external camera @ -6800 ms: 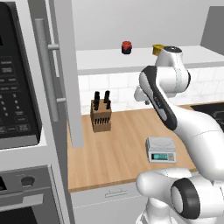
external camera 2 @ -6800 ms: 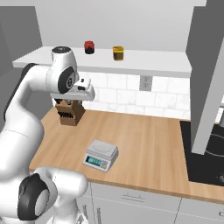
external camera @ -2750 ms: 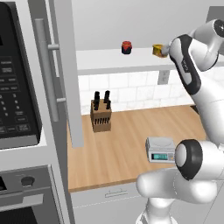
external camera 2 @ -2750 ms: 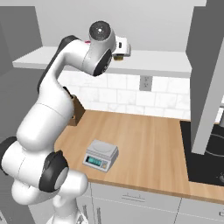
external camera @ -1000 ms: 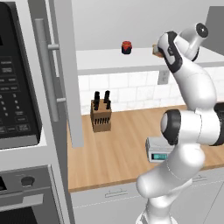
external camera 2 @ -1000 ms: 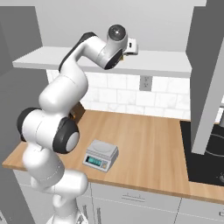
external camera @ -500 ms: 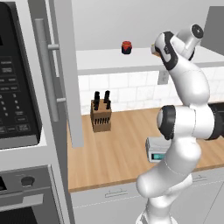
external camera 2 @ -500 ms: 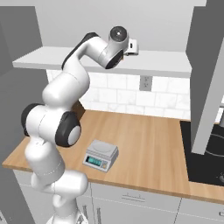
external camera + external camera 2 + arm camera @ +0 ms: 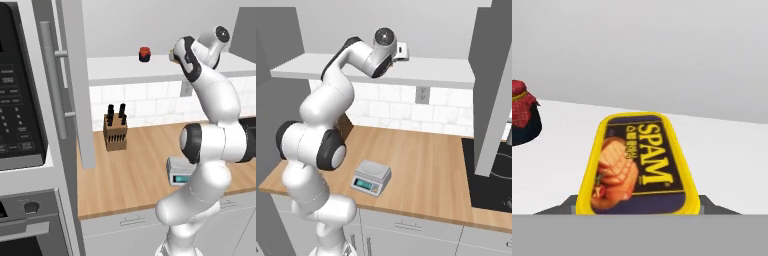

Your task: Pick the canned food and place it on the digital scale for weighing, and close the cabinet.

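Yellow-rimmed and lying flat, the canned food point(image 9: 643, 165) sits on the white inner shelf point(image 9: 722, 150) of the open cabinet point(image 9: 75, 85), directly ahead of the gripper point(image 9: 400, 51). Its long side runs away from the hand. Dark finger tips point(image 9: 566, 205) seem to flank its near end, though whether they are pinching it or apart I cannot tell. A red jar point(image 9: 522, 112) stands nearby. Below, the digital scale point(image 9: 371, 177) waits bare on the wooden counter point(image 9: 426, 165).
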Available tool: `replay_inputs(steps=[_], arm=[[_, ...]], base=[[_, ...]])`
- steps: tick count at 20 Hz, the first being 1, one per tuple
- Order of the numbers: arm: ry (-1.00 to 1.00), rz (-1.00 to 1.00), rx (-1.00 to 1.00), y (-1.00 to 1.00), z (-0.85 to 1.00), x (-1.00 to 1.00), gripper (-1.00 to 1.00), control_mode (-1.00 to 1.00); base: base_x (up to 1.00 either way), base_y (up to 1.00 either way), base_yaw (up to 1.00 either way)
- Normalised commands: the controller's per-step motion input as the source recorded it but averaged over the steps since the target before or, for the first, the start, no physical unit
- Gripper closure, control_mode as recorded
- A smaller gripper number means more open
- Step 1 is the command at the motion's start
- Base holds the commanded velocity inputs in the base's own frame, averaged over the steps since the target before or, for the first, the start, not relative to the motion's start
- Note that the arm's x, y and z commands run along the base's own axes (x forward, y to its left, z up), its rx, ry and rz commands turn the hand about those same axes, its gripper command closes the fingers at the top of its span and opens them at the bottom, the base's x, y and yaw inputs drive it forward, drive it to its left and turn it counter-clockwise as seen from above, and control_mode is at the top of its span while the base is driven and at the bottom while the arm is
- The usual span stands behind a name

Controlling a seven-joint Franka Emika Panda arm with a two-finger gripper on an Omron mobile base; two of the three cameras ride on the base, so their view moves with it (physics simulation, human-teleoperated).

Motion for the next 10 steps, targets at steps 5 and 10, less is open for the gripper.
replay_inputs(steps=[5,10], arm=[[-0.05,0.05,0.00,0.01,-0.03,-1.00,1.00,-1.00],[0.00,0.07,0.00,0.00,0.00,-1.00,1.00,-1.00]], base=[[0.00,0.00,0.00],[0.00,0.00,0.00]])
